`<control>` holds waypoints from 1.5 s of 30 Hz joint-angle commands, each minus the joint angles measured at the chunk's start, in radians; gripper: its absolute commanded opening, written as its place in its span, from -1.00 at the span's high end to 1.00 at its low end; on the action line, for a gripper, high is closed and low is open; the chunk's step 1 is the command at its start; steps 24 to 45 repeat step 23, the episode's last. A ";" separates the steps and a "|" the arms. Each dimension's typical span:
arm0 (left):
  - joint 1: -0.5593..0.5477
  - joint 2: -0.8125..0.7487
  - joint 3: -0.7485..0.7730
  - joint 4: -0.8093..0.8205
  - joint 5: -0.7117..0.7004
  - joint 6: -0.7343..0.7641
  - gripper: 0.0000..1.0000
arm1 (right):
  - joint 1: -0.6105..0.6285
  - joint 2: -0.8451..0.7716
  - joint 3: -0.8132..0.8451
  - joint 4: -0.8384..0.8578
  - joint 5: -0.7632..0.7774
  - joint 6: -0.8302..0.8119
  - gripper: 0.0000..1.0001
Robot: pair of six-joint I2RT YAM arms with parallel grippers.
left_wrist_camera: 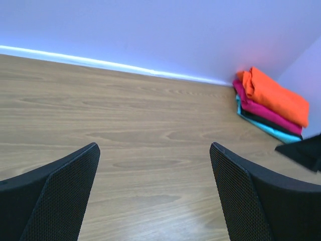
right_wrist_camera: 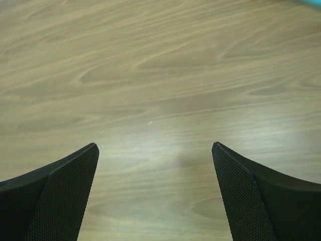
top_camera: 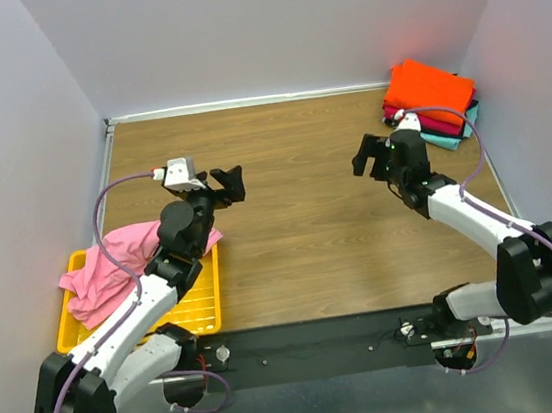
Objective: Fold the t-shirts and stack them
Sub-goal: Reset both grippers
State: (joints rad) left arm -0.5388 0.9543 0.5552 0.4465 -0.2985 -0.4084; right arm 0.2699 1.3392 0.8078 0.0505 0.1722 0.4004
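Observation:
A stack of folded t-shirts [top_camera: 431, 101] lies in the far right corner, bright orange on top of magenta, dark and teal ones; the left wrist view shows the same stack [left_wrist_camera: 273, 103]. A crumpled light pink t-shirt [top_camera: 112, 268] lies over the yellow mesh tray [top_camera: 199, 302] at the near left, partly behind my left arm. Over the bare wood left of centre, my left gripper [top_camera: 234, 184] stands open with nothing between its fingers [left_wrist_camera: 67, 191]. My right gripper [top_camera: 367, 155] is open too, over bare wood right of centre and just short of the stack; its fingers [right_wrist_camera: 253, 196] are empty.
The wooden tabletop [top_camera: 302, 213] is walled in by pale panels at the back and on both sides. A black rail [top_camera: 324, 347] carrying the arm bases runs along the near edge. My right gripper's dark tip [left_wrist_camera: 306, 150] shows at the right edge of the left wrist view.

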 commanded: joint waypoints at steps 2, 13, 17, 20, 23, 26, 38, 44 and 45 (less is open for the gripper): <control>-0.004 -0.103 -0.011 -0.089 -0.125 0.023 -0.97 | 0.043 -0.052 -0.058 0.134 -0.132 0.005 -1.00; -0.004 -0.184 -0.005 -0.213 -0.268 0.002 -0.97 | 0.045 -0.100 -0.081 0.144 -0.132 -0.003 -1.00; -0.004 -0.192 -0.001 -0.230 -0.271 0.003 -0.97 | 0.045 -0.106 -0.081 0.143 -0.134 -0.003 -1.00; -0.004 -0.201 -0.001 -0.238 -0.281 0.002 -0.96 | 0.045 -0.109 -0.079 0.144 -0.131 -0.003 -1.00; -0.004 -0.206 0.000 -0.252 -0.304 -0.001 -0.96 | 0.045 -0.106 -0.079 0.143 -0.128 -0.003 -1.00; -0.004 -0.206 0.000 -0.252 -0.304 -0.001 -0.96 | 0.045 -0.106 -0.079 0.143 -0.128 -0.003 -1.00; -0.004 -0.206 0.000 -0.252 -0.304 -0.001 -0.96 | 0.045 -0.106 -0.079 0.143 -0.128 -0.003 -1.00; -0.004 -0.206 0.000 -0.252 -0.304 -0.001 -0.96 | 0.045 -0.106 -0.079 0.143 -0.128 -0.003 -1.00; -0.004 -0.206 0.000 -0.252 -0.304 -0.001 -0.96 | 0.045 -0.106 -0.079 0.143 -0.128 -0.003 -1.00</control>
